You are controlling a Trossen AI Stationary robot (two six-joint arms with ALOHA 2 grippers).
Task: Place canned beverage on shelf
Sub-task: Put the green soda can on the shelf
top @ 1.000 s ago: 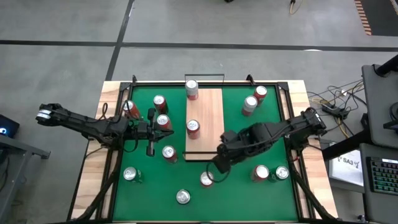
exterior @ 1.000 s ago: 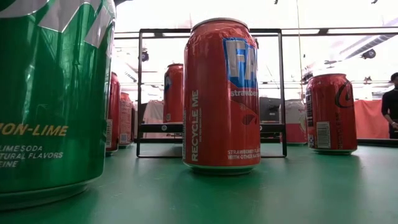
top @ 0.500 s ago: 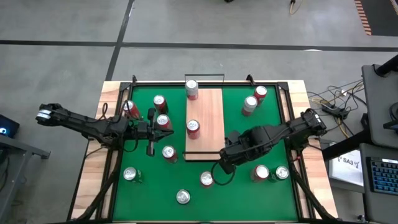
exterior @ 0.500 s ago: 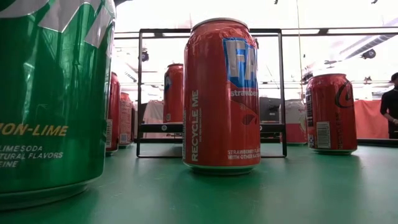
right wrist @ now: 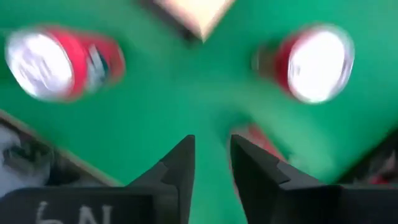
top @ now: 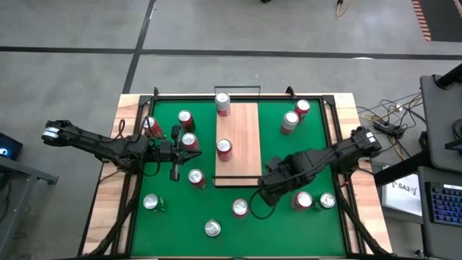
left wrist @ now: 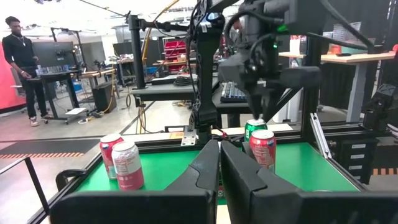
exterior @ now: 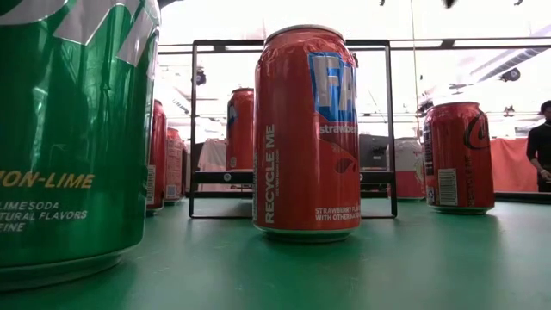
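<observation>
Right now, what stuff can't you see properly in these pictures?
- Right gripper: small and dark from above, so its finger gap is unclear; its wrist view is motion-blurred.
- Red can in the right wrist view: blurred, label unreadable.
- Green can in the low view: cut off by the picture's edges, and it hides the table behind.
- Shelf: from table height only its black frame shows.

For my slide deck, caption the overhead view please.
Right pincer hovers beside a red can near the shelf; left pincer waits shut.

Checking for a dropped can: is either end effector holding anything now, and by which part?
Nothing is held. The left end effector is shut on nothing; the right end effector shows a narrow empty gap over the mat.
</observation>
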